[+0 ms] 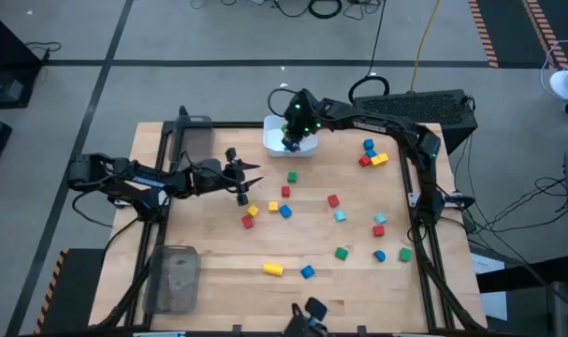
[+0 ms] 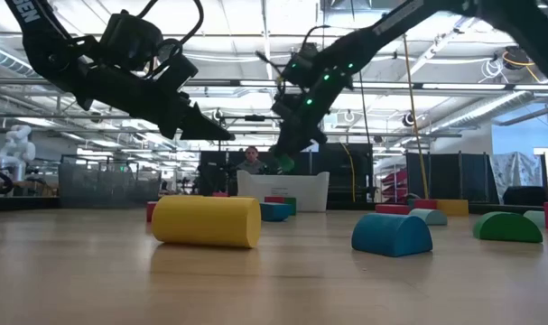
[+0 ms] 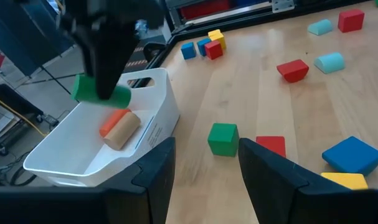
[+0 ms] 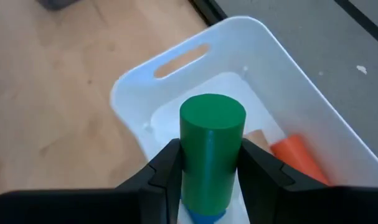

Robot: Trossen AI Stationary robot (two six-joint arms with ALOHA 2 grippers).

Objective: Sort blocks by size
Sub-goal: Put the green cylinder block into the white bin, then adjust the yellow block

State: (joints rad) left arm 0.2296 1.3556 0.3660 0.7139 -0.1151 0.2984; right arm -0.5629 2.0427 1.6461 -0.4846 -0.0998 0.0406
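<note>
My right gripper [image 1: 293, 139] is shut on a green cylinder [image 4: 212, 149] above the white bin [image 1: 307, 147] at the table's far edge. The cylinder also shows in the left wrist view [image 3: 101, 90]. In the bin lie a tan cylinder [image 3: 121, 129] and an orange-red piece [image 3: 114, 118]. My left gripper [image 1: 243, 183] is open and empty, above the table left of the middle. Loose blocks lie on the table: a yellow cylinder [image 1: 272, 269], a blue block [image 1: 307, 271], a green cube [image 3: 223, 138] and several more. My right gripper pinches the green cylinder's curved side [image 4: 187, 163] between its two fingers, which lie across it. The fingers [image 3: 104, 56] come from above, pointing down. The cylinder lies roughly level in the hold, clear of the pieces in the bin.
Two clear grey trays stand at the table's left, one far [image 1: 195, 136] and one near [image 1: 176, 276]. A cluster of blue, red and yellow blocks [image 1: 372, 154] lies at the far right. A person [image 2: 251, 161] shows beyond the table.
</note>
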